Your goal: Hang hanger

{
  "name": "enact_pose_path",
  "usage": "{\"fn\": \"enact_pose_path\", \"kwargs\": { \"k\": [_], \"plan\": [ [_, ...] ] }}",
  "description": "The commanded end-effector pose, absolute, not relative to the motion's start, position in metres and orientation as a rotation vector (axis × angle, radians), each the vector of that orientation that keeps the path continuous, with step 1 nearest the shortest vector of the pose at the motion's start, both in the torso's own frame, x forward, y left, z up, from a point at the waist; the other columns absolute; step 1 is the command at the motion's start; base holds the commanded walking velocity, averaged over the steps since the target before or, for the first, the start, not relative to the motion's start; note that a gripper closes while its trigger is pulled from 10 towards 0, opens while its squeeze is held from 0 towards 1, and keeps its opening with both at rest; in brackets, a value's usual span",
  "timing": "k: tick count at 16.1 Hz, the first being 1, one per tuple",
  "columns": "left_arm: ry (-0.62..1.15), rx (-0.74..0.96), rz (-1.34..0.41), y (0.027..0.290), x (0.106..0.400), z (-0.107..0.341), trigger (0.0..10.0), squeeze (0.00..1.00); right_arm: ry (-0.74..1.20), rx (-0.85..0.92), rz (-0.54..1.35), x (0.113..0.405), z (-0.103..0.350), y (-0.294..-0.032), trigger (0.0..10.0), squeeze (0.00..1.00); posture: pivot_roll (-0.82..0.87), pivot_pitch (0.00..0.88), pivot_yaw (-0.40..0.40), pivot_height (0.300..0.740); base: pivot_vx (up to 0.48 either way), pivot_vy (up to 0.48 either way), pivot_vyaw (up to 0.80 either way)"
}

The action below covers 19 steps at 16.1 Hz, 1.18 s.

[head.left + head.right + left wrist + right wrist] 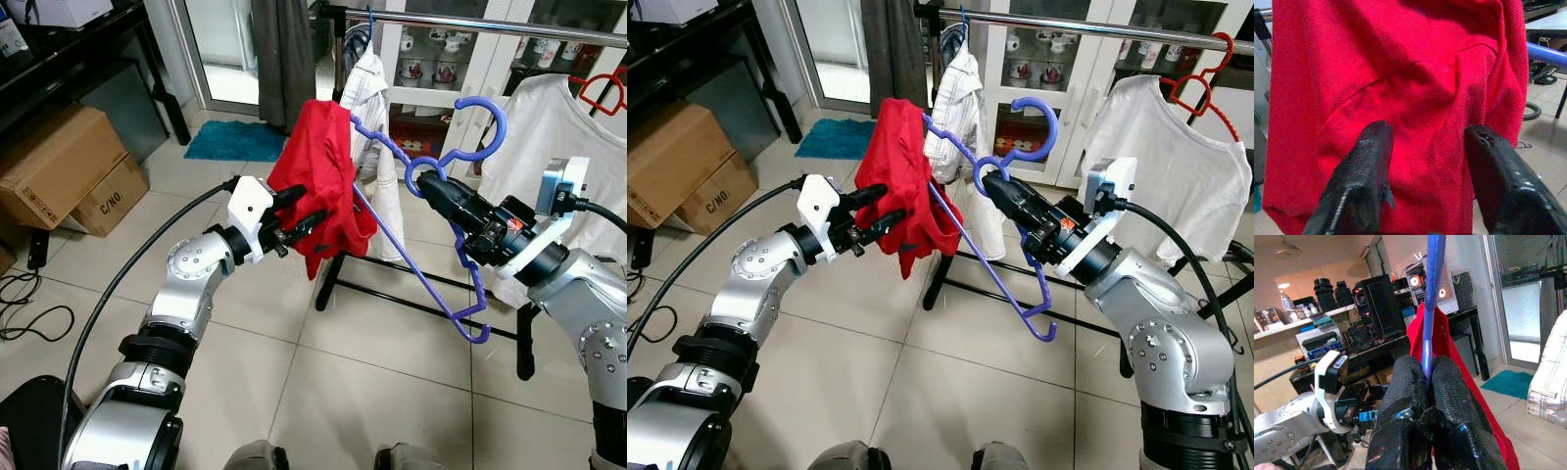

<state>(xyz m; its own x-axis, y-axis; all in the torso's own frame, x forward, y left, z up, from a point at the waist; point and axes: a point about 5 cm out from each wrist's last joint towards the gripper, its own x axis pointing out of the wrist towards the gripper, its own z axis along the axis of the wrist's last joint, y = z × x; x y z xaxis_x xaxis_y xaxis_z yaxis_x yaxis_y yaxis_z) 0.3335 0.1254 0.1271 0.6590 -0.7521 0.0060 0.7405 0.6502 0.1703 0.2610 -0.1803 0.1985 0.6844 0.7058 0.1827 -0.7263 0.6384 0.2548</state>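
Left of centre the left gripper (306, 211) reaches, fingers spread, at the red garment (318, 171) draped on the blue hanger (411, 225), whose neck the right gripper (423, 184) clamps, long axis slanting down-right, hook just below the far chrome rail (490, 24) above the tiled floor (372, 382).

Two black two-fingered grippers are showing: the left gripper (299, 217) and the right gripper (428, 182). Three plastic hangers are appearing, two blue hangers (431, 235) and one red hanger (600, 93). Three garments are hanging: one red knitted garment (321, 181), one white shirt (370, 88) and one white T-shirt (549, 132). Two brown cardboard boxes (54, 162) are sitting on the tiled floor (372, 392), with one teal mat (235, 140) lying there.
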Motion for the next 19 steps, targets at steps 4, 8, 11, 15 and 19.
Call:
{"fn": "enact_pose_path", "kwargs": {
  "k": [4, 8, 11, 15, 19],
  "plan": [
    [-0.081, 0.169, -0.854, 0.132, 0.335, 0.129, 0.0, 0.0, -0.07, 0.31, 0.86, 0.257, 0.2, -0.175, 0.0, 0.0, -0.15, 0.0, 0.094, 0.74, 0.0, 0.0, 0.0],
    [-0.079, 0.167, -0.857, 0.143, 0.334, 0.132, 0.0, 0.0, -0.063, 0.3, 0.868, 0.257, 0.199, -0.175, 0.0, 0.0, -0.14, 0.0, 0.09, 0.74, 0.0, 0.0, 0.0],
    [-0.078, 0.164, -0.85, 0.148, 0.335, 0.133, 0.0, 0.0, -0.063, 0.302, 0.872, 0.258, 0.198, -0.175, 0.0, 0.0, -0.14, 0.0, 0.09, 0.74, 0.0, 0.0, 0.0],
    [-0.085, 0.141, -0.909, 0.162, 0.329, 0.14, 0.0, 0.0, -0.065, 0.308, 0.875, 0.258, 0.197, -0.173, 0.0, 0.0, -0.14, 0.0, 0.09, 0.74, 0.0, 0.0, 0.0],
    [-0.087, 0.194, -0.907, 0.189, 0.33, 0.158, 0.0, 0.0, -0.064, 0.317, 0.868, 0.257, 0.194, -0.174, 0.0, 0.0, -0.14, 0.0, 0.09, 0.74, 0.0, 0.0, 0.0]
  ]
}}
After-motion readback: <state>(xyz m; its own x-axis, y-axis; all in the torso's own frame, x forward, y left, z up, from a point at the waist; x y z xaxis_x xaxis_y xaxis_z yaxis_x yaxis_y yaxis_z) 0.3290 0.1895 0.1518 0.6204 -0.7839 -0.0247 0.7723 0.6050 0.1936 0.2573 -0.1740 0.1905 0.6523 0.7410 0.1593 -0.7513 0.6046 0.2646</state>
